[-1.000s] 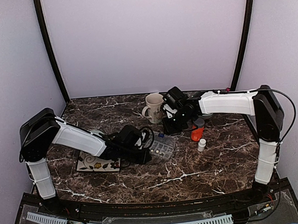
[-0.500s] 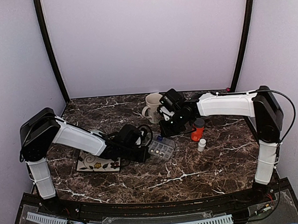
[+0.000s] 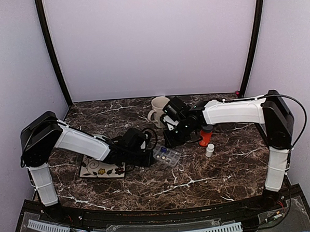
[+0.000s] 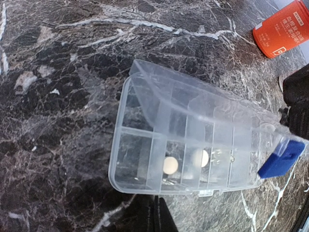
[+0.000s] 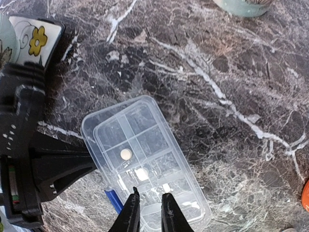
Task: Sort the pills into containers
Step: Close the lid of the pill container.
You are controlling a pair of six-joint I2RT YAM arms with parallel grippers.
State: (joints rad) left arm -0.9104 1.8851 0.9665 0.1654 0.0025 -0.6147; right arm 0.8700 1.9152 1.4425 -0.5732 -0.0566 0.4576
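The clear organiser box [image 3: 166,156] lies flat on the marble, its lid lifted in the left wrist view. In its compartments [image 4: 145,159] lie two round white pills [image 4: 170,165] [image 4: 203,157], also seen from the right wrist as pills [image 5: 126,154] [image 5: 142,174]. A blue part [image 4: 281,158] sticks out at the box's side. My left gripper [image 4: 157,203] is shut, its tips against the box's near edge [image 3: 151,158]. My right gripper [image 5: 150,195] holds the edge of the box's raised lid.
An orange bottle [image 3: 204,138] and a small white bottle [image 3: 210,149] stand right of the box. A cream mug [image 3: 159,111] is behind it. A flower-patterned tile [image 3: 100,171] lies under the left arm. The mug's base shows at the right wrist view's top edge.
My right gripper has moved left and toward the near side, from beside the orange bottle to over the box. The left gripper stays at the box's edge.
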